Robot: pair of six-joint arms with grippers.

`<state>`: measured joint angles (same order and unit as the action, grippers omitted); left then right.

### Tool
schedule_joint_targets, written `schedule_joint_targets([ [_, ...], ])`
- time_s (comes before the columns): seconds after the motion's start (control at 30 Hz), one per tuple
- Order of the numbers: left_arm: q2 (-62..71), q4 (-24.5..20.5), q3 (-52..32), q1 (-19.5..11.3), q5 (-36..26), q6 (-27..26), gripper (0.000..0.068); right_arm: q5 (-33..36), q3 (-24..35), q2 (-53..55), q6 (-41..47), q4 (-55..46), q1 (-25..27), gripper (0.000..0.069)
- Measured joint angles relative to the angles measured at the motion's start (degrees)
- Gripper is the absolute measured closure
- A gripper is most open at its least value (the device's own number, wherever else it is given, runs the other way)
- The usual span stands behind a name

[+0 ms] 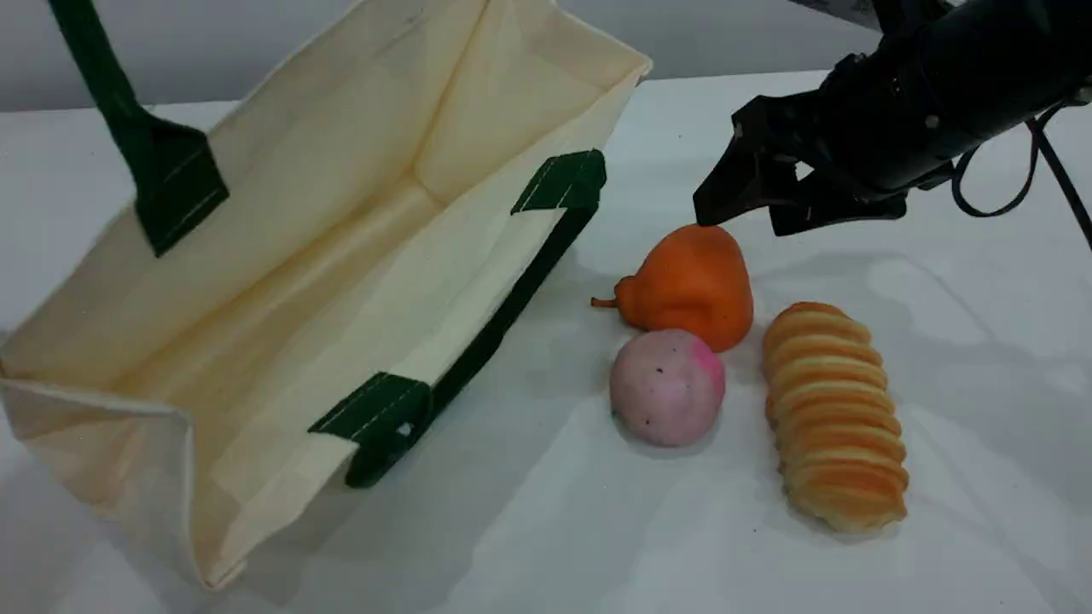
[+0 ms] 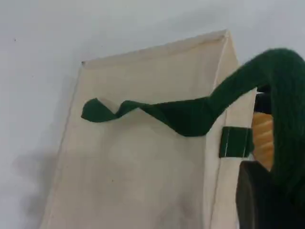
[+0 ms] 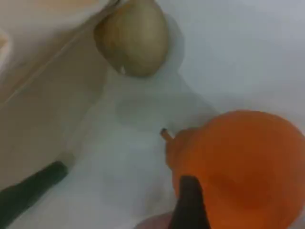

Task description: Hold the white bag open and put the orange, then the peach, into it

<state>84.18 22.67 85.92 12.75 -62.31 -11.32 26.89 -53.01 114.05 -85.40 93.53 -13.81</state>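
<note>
Fingers (image 1: 721, 188) wide apart on the right gripper (image 1: 746, 217), gripping nothing, poised just above the orange (image 1: 695, 286); peach (image 1: 667, 388) just beside the orange, farther from the tips. Left gripper (image 2: 255, 200) clamped on green handle (image 2: 281, 95) of the white bag (image 1: 324, 256), mouth agape.

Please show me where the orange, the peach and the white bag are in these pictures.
orange (image 1: 695, 286): scene view, middle of its round body.
peach (image 1: 665, 388): scene view, centre of its pale pink skin.
white bag (image 1: 341, 145): scene view, inner face of its far wall.
</note>
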Motion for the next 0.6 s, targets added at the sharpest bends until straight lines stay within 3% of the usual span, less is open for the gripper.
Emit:
schedule_joint_targets([
  [0.6, 0.5, 3.6, 3.4, 0.0, 0.6, -2.2, 0.0619, 0.1, -1.4, 4.3, -4.6, 5.6, 0.0, 0.0193],
])
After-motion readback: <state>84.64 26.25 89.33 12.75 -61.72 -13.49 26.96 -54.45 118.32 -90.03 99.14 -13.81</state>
